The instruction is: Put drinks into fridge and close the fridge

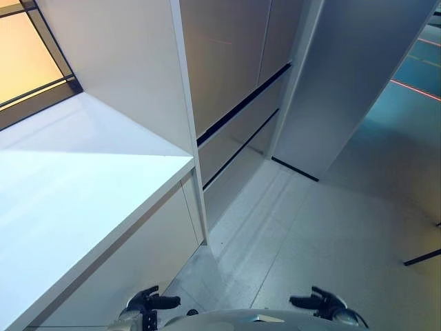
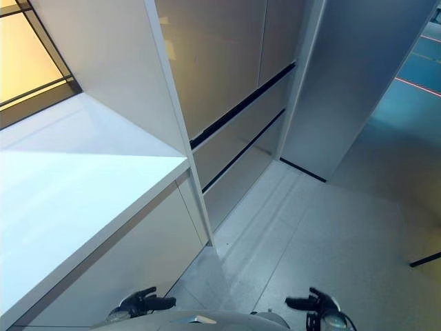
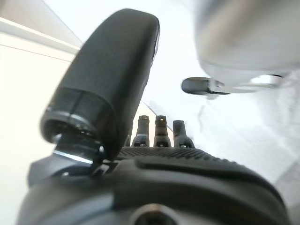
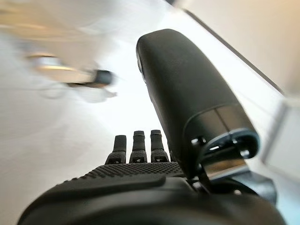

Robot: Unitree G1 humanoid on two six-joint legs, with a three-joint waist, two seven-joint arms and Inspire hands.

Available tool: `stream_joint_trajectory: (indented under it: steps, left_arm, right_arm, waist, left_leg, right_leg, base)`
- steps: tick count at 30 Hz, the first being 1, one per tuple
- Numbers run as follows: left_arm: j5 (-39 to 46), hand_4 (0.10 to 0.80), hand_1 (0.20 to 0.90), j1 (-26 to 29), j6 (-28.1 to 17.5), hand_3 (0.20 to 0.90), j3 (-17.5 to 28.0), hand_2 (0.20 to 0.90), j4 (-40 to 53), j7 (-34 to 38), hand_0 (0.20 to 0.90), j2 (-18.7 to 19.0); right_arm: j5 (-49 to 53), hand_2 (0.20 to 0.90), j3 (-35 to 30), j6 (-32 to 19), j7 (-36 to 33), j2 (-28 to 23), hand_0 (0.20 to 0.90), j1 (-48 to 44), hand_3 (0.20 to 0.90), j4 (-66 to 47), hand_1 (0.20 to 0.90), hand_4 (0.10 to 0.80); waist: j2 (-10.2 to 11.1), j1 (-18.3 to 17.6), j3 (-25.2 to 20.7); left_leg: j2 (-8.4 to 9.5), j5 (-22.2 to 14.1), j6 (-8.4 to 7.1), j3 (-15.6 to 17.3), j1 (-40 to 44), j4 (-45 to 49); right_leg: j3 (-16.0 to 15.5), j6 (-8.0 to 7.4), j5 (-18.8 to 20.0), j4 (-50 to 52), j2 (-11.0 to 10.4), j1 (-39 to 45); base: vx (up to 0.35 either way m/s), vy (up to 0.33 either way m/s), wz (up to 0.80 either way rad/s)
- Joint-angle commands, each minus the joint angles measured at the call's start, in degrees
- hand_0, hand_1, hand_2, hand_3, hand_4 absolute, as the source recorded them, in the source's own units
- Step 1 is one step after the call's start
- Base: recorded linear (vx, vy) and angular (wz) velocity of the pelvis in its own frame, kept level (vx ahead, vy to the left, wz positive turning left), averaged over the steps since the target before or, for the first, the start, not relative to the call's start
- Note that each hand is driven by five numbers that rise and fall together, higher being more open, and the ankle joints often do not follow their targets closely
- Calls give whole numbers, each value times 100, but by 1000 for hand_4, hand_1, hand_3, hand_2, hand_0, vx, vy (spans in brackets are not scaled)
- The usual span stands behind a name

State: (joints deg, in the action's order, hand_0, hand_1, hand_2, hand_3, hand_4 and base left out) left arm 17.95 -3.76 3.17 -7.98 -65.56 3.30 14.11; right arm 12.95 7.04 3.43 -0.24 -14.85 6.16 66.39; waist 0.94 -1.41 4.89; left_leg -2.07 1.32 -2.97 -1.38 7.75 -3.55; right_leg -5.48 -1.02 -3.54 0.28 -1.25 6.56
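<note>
My left hand hangs low at the bottom of the eye views, beside the white counter's base. Its fingers are straight and its thumb stands out, and it holds nothing. My right hand hangs low on the other side over the floor. Its fingers are straight, its thumb stands out, and it is empty. Ahead stand tall grey cabinet fronts with dark horizontal gaps between them. All are shut.
A white counter runs along my left, with a white upright panel at its far end and a window behind. A tall grey panel stands ahead on the right. Pale speckled floor lies before me.
</note>
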Motion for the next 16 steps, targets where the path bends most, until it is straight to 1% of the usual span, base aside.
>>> stream_joint_trajectory:
  steps: [1,5,14,16]
  left_arm:
    - [-288,800,900,209,-539,900,127,900,-288,-71,900,20]
    - [-295,800,900,237,-711,900,111,900,-567,-136,900,-53]
    - [-253,800,900,287,-663,900,-27,900,-529,-247,900,-117]
    - [-236,800,900,316,-576,900,-75,900,-467,-230,900,-130]
  right_arm:
    - [-213,900,95,-138,307,52,900,-209,900,272,900,800]
    - [-150,900,51,80,285,107,900,-217,900,605,900,800]
    - [-162,900,214,367,285,194,900,-270,900,593,900,800]
    - [-172,900,274,419,257,229,900,-286,900,563,900,800]
  waist:
    - [124,51,79]
    - [112,50,59]
    - [114,41,1]
    - [107,26,-4]
  left_leg:
    - [467,-229,481,246,-122,141]
    - [473,-266,496,255,-81,146]
    - [495,-333,542,219,-18,119]
    - [499,-339,546,217,-8,116]
  right_leg:
    - [88,-58,410,-56,104,-93]
    - [113,-75,388,-43,95,-63]
    - [185,-89,354,-51,113,-35]
    - [206,-94,349,-41,115,-40]
  base:
    - [0,0,0]
    - [0,0,0]
    - [2,1,0]
    - [0,0,0]
